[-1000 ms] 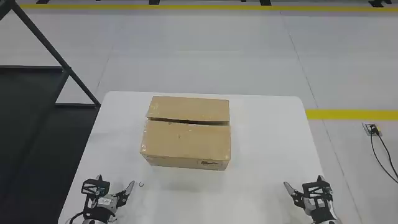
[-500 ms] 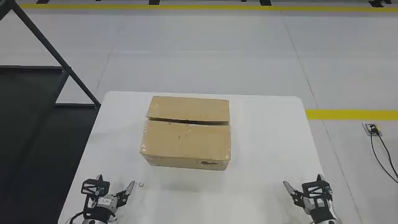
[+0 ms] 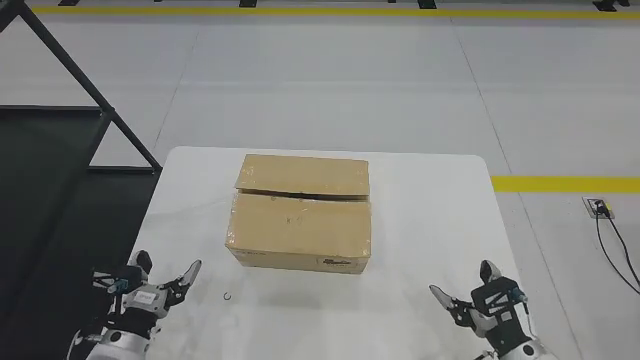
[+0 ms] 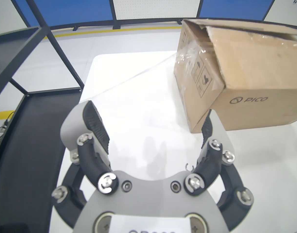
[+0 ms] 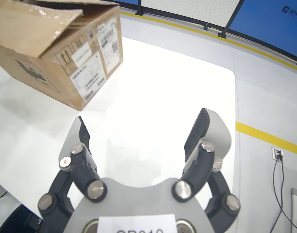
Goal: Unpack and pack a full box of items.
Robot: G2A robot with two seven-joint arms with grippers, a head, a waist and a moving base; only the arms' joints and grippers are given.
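We see a cardboard box (image 3: 300, 212) on the white counter (image 3: 430, 210), flaps loosely down, left pincer (image 3: 165, 272) wide and empty off its near-left corner, right pincer (image 3: 462, 282) likewise near-right

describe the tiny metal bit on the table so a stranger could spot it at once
On the white table, find the cardboard box in the middle. Off its near corner, toward the left gripper, lies a small metal clip on the bare tabletop. It is a tiny silvery open ring, unlike the big brown box.
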